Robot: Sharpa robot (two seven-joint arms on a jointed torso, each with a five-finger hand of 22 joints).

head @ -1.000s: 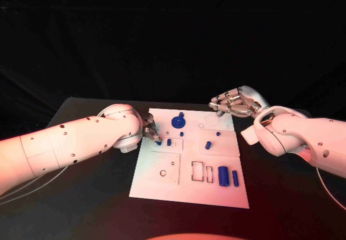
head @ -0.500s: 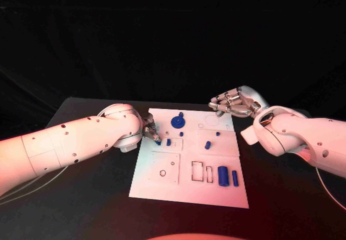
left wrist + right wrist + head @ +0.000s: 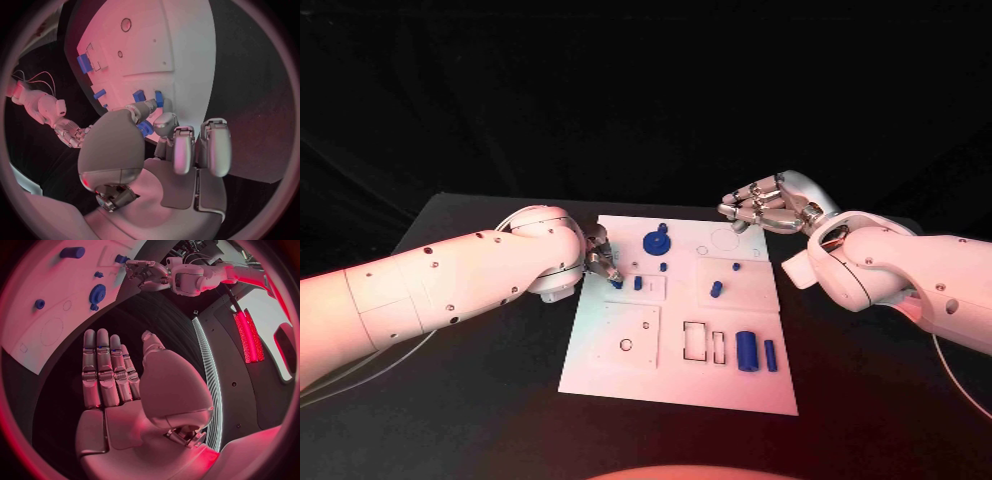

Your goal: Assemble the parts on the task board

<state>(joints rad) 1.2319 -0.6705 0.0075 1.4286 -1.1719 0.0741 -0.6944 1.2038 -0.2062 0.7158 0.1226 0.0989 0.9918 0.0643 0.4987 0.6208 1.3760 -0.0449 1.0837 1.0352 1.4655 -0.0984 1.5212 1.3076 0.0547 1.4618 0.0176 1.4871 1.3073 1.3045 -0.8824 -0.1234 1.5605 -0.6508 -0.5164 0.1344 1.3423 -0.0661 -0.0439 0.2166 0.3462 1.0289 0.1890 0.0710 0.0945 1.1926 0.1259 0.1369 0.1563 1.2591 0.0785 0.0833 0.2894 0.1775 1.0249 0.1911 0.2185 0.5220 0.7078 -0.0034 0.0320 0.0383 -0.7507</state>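
Apparently I am working early in the job: my left hand (image 3: 597, 256) is pinching a small blue peg (image 3: 145, 127) at the white board (image 3: 646, 370), several blue parts (image 3: 747, 352) are lying loose, and my right hand (image 3: 764, 205) is hovering open, holding nothing.

black table (image 3: 473, 380), white task board (image 3: 625, 375) lying flat
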